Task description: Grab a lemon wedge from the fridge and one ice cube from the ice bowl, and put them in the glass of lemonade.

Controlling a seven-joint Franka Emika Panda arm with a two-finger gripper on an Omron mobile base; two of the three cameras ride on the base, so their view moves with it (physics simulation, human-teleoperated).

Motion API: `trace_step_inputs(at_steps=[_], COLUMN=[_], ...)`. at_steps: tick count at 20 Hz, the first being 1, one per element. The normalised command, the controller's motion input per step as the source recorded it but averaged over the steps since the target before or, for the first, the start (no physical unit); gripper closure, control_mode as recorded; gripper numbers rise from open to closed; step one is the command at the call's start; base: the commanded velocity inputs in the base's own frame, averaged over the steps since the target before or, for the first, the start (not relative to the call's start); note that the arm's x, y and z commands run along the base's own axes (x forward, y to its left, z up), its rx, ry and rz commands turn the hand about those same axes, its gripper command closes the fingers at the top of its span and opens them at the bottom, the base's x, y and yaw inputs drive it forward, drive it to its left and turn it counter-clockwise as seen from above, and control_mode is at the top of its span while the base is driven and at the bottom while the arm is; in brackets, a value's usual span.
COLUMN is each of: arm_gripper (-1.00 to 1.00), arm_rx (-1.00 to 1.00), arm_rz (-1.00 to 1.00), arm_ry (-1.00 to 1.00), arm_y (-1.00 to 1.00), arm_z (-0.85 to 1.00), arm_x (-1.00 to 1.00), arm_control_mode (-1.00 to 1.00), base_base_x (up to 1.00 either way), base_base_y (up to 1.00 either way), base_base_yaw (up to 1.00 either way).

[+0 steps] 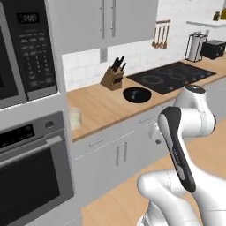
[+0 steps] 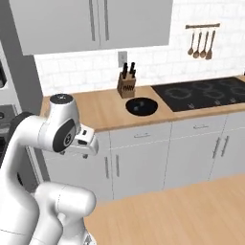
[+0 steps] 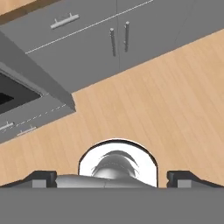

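Pincer (image 3: 112, 179) spread wide, empty, aimed down at pale wooden floor (image 3: 166, 96). Ahead of it, grey base cabinets with bar handles (image 3: 119, 40). Small clear tumbler of pale yellow lemonade (image 1: 74, 118) on wooden counter (image 1: 101, 106), beside oven column.

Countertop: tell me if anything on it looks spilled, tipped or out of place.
Nothing stands out. The knife block stands upright against the backsplash, the black bowl sits flat beside the cooktop, and the wooden counter shows no spill. A pale glass stands upright near the oven.

Around me I see grey cabinets (image 2: 139, 158) under a wooden counter (image 2: 103, 112). White tiled wall (image 2: 86, 74) behind; pale wood floor (image 3: 166, 96) below.
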Motion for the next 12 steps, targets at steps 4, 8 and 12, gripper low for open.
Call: trace_step_inputs(at_steps=[4, 8, 12], arm_gripper=[-1.00, -1.00, -1.00], arm_rx=[0.00, 0.00, 0.00], arm_rz=[0.00, 0.00, 0.00], arm_ry=[0.00, 0.00, 0.00], arm_y=[0.00, 0.00, 0.00], arm_z=[0.00, 0.00, 0.00], arm_x=[0.00, 0.00, 0.00], arm_control_mode=[1.00, 1.00, 1.00], base_base_x=[1.00, 1.00, 1.00], base_base_y=[-0.08, -0.16, -0.42], base_base_yaw=[0.11, 0.26, 0.35])
